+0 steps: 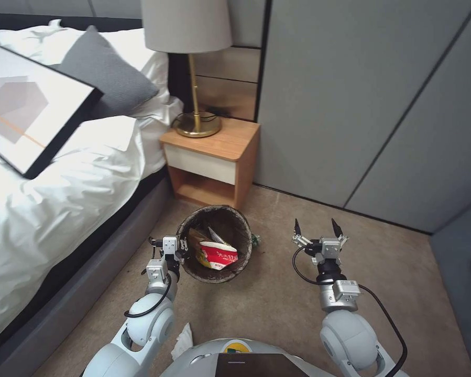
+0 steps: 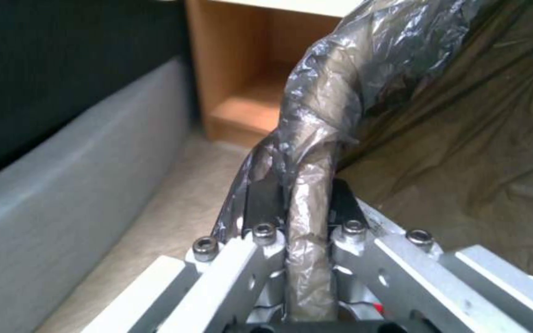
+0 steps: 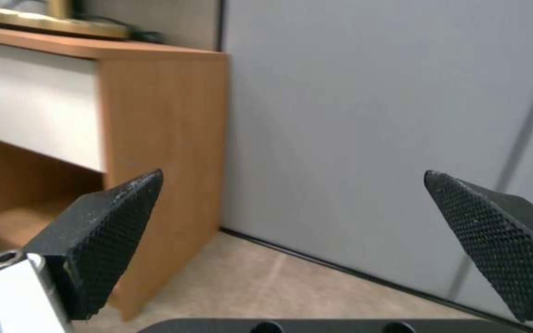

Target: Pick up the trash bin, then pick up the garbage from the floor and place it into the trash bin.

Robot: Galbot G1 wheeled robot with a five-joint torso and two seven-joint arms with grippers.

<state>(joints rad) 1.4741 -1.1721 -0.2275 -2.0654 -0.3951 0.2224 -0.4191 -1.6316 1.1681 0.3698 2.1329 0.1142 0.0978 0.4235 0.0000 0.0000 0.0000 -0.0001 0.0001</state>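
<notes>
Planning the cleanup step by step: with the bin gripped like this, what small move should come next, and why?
Probably lift the trash bin slightly with the left gripper: its jaws are shut on the bagged rim, while the right gripper hangs open beside it. A tissue lies on the floor.

Trash bins: one (image 1: 215,244), bag-lined
Red-white cartons in the bin: one (image 1: 218,254)
Crumpled tissues on the floor: one (image 1: 182,339)
Grippers: two, left (image 1: 178,250) and right (image 1: 318,228)
Nightstands: one (image 1: 212,161)
Lamps: one (image 1: 189,63)
Grey pillows on the bed: one (image 1: 107,70)
Framed pictures on the bed: one (image 1: 28,107)
</notes>
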